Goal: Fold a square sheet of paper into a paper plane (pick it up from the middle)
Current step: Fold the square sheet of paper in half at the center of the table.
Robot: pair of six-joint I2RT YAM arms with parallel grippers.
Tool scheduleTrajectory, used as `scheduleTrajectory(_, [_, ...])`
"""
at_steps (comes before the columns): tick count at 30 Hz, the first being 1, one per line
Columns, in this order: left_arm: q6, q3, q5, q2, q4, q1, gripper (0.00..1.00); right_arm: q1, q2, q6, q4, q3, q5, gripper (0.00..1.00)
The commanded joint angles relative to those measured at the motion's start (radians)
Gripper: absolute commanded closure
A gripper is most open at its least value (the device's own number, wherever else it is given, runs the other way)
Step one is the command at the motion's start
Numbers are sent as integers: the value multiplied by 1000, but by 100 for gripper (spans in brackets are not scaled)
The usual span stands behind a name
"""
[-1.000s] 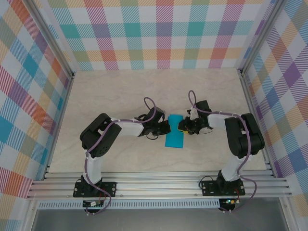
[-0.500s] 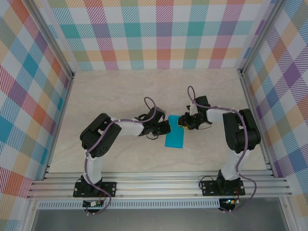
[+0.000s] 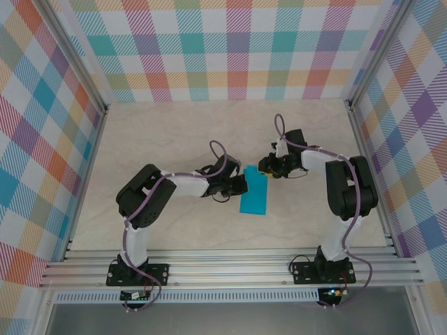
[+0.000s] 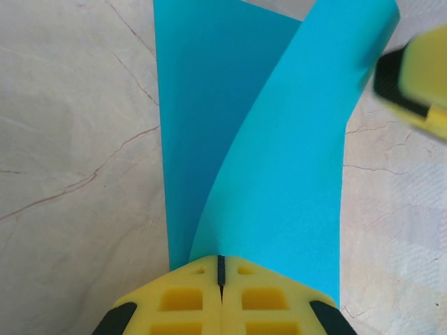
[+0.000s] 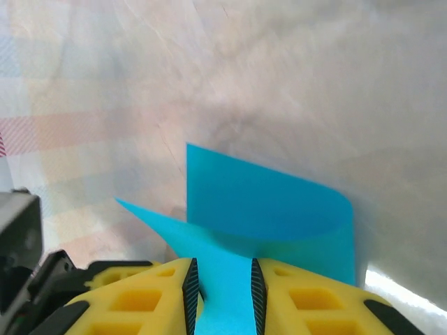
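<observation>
Top external view: the table (image 3: 174,132) bears the square sheet of paper (image 3: 253,201) midway between both arms, lying as a narrow strip. The left gripper (image 3: 242,185), jaws pressed together on the sheet's left edge, seems to anchor it. The right gripper (image 3: 265,169), part open at a lifted far flap, curls that flap over, probably to start a fold.

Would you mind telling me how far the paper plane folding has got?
Done: the paper is doubled into a narrow strip. In hand: the left pincer clamps one edge while the right pincer is part open at a raised, curling flap. To do: no pointed nose or wings yet, so most folds remain.
</observation>
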Motion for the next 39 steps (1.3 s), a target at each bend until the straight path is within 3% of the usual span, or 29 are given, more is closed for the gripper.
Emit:
scheduleTrajectory(1, [19,-20,-15,55,-147,-10,100,-13,52,-22,-21,20,-28,71])
scheduleTrajectory(9, [24,-20,-14,56,-152,-9,100,-17,121,-9,7,-1,-7,71])
scheduleTrajectory(21, [28,-15,-19,55,-162,-10,100,-26,126,-31,-106,151,-14,70])
scheduleTrajectory(33, [29,-15,-18,48,-164,-11,100,-41,208,16,-46,108,-29,70])
scheduleTrajectory(39, [25,-20,-10,22,-160,-11,100,-53,141,-22,-137,180,-44,67])
